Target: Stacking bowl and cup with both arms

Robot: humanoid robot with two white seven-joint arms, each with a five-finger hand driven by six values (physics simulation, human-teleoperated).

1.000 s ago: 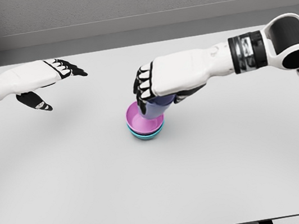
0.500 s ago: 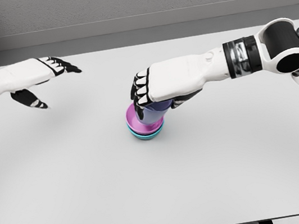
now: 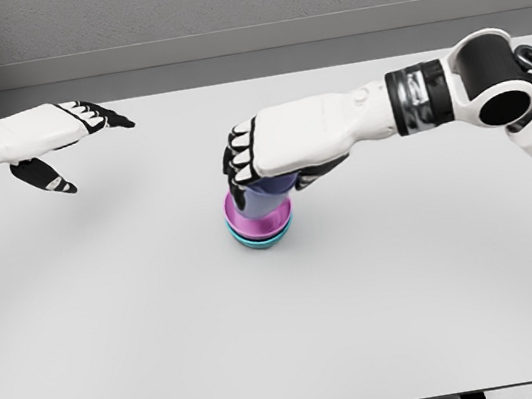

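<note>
Right hand [image 3: 257, 156] curled around the purple cup [image 3: 266, 199], held just above the pink bowl [image 3: 258, 226]. Pink bowl nested in the teal bowl [image 3: 263, 241], the stack of 2 bowls standing near the middle of the white table [image 3: 288, 338]. Left hand [image 3: 59, 141] at the far left, above the table and well apart from the stack, fingers spread and holding nothing.
</note>
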